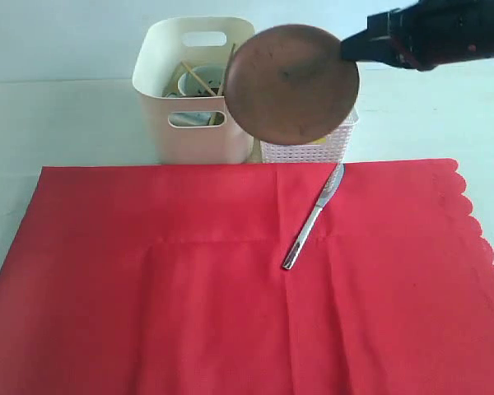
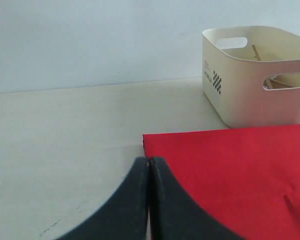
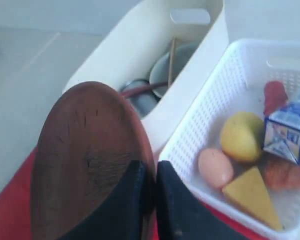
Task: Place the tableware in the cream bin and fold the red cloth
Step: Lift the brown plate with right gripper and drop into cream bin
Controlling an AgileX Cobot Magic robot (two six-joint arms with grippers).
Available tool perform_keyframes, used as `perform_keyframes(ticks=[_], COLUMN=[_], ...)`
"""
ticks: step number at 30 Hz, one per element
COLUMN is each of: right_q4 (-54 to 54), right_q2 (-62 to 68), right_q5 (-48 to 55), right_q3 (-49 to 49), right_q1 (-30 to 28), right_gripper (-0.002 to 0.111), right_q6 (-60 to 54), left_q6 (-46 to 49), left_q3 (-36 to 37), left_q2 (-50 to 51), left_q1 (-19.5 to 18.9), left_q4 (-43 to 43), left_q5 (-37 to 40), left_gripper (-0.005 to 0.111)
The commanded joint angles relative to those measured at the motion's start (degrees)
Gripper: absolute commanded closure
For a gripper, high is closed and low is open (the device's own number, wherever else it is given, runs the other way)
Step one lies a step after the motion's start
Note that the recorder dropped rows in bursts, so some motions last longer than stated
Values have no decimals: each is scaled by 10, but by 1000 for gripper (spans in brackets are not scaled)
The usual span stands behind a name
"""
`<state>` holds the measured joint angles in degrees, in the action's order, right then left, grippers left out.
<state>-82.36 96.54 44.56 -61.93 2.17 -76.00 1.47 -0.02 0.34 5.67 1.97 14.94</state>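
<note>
Pale table (image 1: 66, 123), red cloth (image 1: 165, 296) spread flat across the near part, unfolded, scalloped edge on the right. Knife (image 1: 313, 218) lies slantwise on the cloth, toward its far edge. Left gripper (image 2: 149, 167) closed, empty, held still in the air above the table. Behind the cloth is the cream bin (image 1: 193, 99) with chopsticks (image 1: 199, 80), bowl (image 3: 182, 62) and spoon (image 3: 145, 91) inside. White basket (image 1: 305, 150) stands just beside its right side, food in it. Right gripper (image 1: 351, 51) clamped on the plate (image 1: 295, 82) rim; plate tilted, in the air over both containers.
</note>
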Motion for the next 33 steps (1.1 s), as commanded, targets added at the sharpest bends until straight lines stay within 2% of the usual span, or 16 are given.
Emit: perform_keyframes(ticks=[1, 8, 12, 20, 22, 25, 30, 33], right_q4=[-64, -97, -102, -106, -102, -102, -99, -35], right_q2=[62, 179, 239, 295, 295, 295, 295, 293], right_q5=[14, 3, -39, -80, -102, -134, -179, -158], right_q3=[-72, -233, -308, -353, -353, -353, -353, -353], right_q1=[9, 73, 96, 106, 112, 131, 155, 151], right_gripper=[108, 108, 108, 107, 101, 87, 55, 42], right_q6=[-10, -8, -7, 58, 58, 58, 56, 56], left_q6=[-3, -3, -3, -3, -3, -3, -3, -3], left_q3=[0, 0, 0, 0, 0, 0, 0, 0], left_q2=[-3, -3, -3, -3, -3, -3, -3, -3], left_q1=[2, 2, 2, 2, 2, 2, 2, 2], left_q4=[3, 3, 3, 3, 3, 3, 3, 3], left_q5=[-2, -2, -2, -2, -2, -2, -2, -2], left_gripper=[104, 104, 104, 104, 104, 104, 104, 104])
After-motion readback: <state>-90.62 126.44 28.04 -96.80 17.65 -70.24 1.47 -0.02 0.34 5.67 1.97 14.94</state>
